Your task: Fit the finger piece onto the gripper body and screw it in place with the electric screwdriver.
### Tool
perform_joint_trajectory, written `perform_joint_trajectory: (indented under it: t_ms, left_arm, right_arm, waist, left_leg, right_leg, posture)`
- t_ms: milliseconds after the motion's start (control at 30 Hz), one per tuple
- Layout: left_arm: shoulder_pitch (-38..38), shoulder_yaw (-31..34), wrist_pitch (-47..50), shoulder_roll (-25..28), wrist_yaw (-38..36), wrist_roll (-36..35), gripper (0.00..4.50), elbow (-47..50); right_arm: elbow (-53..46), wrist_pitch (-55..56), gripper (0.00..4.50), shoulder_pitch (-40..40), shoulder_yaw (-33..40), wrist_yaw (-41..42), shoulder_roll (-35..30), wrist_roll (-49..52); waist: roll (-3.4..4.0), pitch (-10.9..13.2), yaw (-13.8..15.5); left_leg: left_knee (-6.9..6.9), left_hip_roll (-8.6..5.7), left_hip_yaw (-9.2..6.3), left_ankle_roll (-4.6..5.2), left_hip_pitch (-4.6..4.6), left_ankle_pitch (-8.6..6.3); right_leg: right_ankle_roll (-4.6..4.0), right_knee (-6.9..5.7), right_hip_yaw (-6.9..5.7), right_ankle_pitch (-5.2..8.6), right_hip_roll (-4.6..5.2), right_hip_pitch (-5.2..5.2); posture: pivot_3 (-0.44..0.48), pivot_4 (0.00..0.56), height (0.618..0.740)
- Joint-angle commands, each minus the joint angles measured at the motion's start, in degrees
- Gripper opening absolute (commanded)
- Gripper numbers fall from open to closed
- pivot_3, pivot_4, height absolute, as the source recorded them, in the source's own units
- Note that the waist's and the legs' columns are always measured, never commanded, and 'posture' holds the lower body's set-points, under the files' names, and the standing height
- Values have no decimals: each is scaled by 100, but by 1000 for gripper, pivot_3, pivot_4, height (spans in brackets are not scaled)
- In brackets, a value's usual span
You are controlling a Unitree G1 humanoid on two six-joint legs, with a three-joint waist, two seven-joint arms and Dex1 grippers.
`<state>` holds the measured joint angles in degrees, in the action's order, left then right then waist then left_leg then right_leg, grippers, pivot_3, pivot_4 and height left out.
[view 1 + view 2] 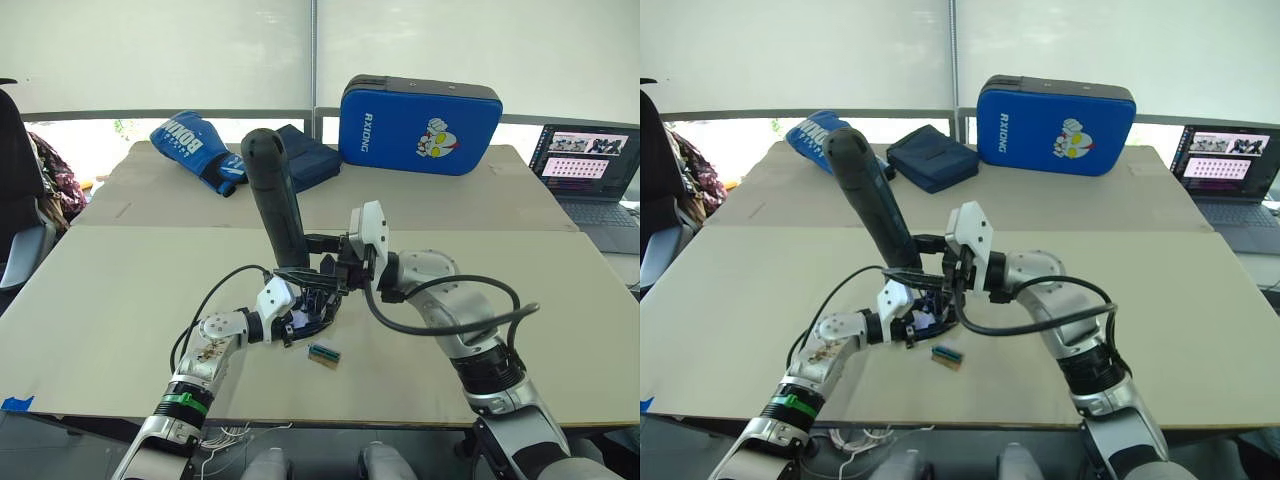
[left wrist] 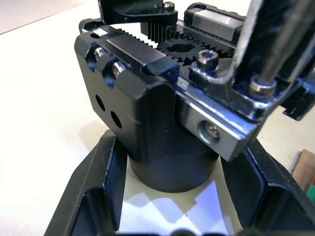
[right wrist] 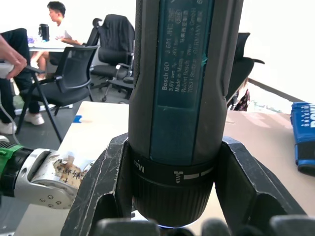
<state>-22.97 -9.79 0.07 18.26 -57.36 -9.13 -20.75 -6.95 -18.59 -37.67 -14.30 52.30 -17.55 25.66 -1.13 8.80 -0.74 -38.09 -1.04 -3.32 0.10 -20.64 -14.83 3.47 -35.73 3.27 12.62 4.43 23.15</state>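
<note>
The gripper body [image 2: 147, 123] appears as matt black plastic or anodised metal with toothed racks, bright steel screw heads and a brushed bare-metal block. The electric screwdriver [image 3: 182, 98] wears a smooth black casing with a dark teal printed panel and a ribbed collar. The table [image 1: 110, 300] is matt, pale board. A glossy blue padded case [image 1: 420, 123] stands behind.

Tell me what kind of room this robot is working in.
Probably an office or lab used as a workshop: office chairs around desks, an open laptop on the big work table, and a seated person behind.
</note>
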Motion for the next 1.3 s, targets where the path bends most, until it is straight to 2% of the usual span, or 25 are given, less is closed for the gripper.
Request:
perform_joint_trajectory:
  t_ms: [33, 233, 433, 500, 600, 733, 800, 900, 1033, 1100, 1167, 1233, 1300]
  left_arm:
    - [137, -206, 179, 2, 30, 183, 2267, -192]
    - [146, -218, 136, -16, 135, 245, 2267, -312]
    - [180, -131, 100, -79, 237, 169, 2267, -358]
    - [184, -59, 111, -96, 263, 104, 3299, -335]
    - [257, -9, -2, -21, 178, 57, 4477, -223]
    - [529, 371, -102, 399, 20, -165, 4477, 148]
    - [678, 610, -115, 658, -54, -333, 4477, 303]
    - [1044, 1178, -91, 1306, -563, -857, 4477, 498]
    - [1495, 1678, -158, 1996, -1551, -1531, 4477, 673]
    - [1692, 2042, -346, 2354, -2145, -1874, 4477, 756]
    - [1739, 2252, -411, 2594, -2494, -2046, 4477, 758]
    - [1700, 2395, -500, 2763, -2749, -2139, 4477, 707]
    - [1658, 2445, -527, 2844, -2877, -2162, 4477, 655]
  right_arm:
    - [-382, -91, 1926, -370, 508, 67, 31, 466]
    - [-664, -256, 1926, -753, 802, 203, 12, 880]
    - [-1016, -386, 1926, -555, 888, 546, -96, 1308]
    - [-1275, -545, 1926, -501, 1020, 554, -126, 1665]
    - [-1667, -814, 1926, -427, 1189, 511, -283, 2123]
    - [-2184, -1329, 1926, -450, 1712, 201, -750, 2943]
    - [-2296, -1595, 1926, -408, 2015, 109, -1150, 3269]
    - [-2017, -2265, 1926, -118, 2786, 46, -2205, 3763]
    - [-1520, -2984, 1926, 600, 3265, 626, -3685, 3728]
    - [-1124, -3053, 1926, 1553, 3254, 1292, -4826, 2867]
    - [-739, -3409, 1926, 2131, 3039, 1184, -5662, 2277]
    - [-330, -3585, 1926, 2453, 2596, 1056, -6182, 1720]
    - [-38, -3425, 1926, 2588, 2157, 1075, -6394, 1189]
  waist:
    - [-2, 5, 3]
    - [0, 15, 14]
    - [0, 16, 16]
    - [0, 17, 11]
    - [5, 19, 7]
    - [-4, 32, -46]
    - [-6, 33, -113]
    - [-11, 46, -196]
    - [1, 84, -172]
    - [5, 94, -103]
    - [-7, 101, -30]
    - [-2, 104, 7]
    - [10, 110, 5]
  left_leg:
    - [0, -1, -1, 0, -7, 0]
    - [-1, -2, -5, -1, -42, 1]
    - [-1, -3, -8, -1, -42, 1]
    - [-1, -2, -9, -1, -42, 1]
    - [-1, -2, -12, -1, -48, 1]
    - [0, 3, -20, -1, -52, 1]
    - [11, 11, -35, -1, -63, 0]
    - [27, 13, -35, 0, -69, 1]
    - [36, 20, -22, 0, -72, 0]
    - [34, 17, 14, 0, -87, 0]
    - [31, 18, 17, 0, -108, 0]
    - [22, 14, 22, -1, -144, 1]
    - [22, 5, 37, -3, -157, 3]
  right_leg:
    - [-8, 0, 0, -5, 1, 6]
    - [-36, 0, -4, -24, 2, 39]
    - [-36, 4, -10, -24, 3, 33]
    - [-36, 5, -11, -23, 3, 33]
    - [-36, 5, -10, -24, 3, 41]
    - [-36, 4, -10, -23, 0, 48]
    - [-42, 2, 1, -26, 0, 80]
    - [-53, -12, 10, -25, -5, 105]
    - [-67, -9, 9, -16, -7, 114]
    - [-58, -2, 8, -9, 2, 117]
    - [-47, 11, 0, 0, 7, 124]
    - [-43, 29, -2, -7, 18, 147]
    - [-37, 36, -2, -16, 37, 162]
  posture:
    - [0, 150, 740]
    - [0, 150, 740]
    - [0, 150, 740]
    - [0, 150, 740]
    - [0, 150, 740]
    - [0, 150, 740]
    - [0, 150, 740]
    - [0, 150, 740]
    - [0, 150, 740]
    - [0, 150, 740]
    - [0, 150, 740]
    - [0, 150, 740]
    - [0, 150, 740]
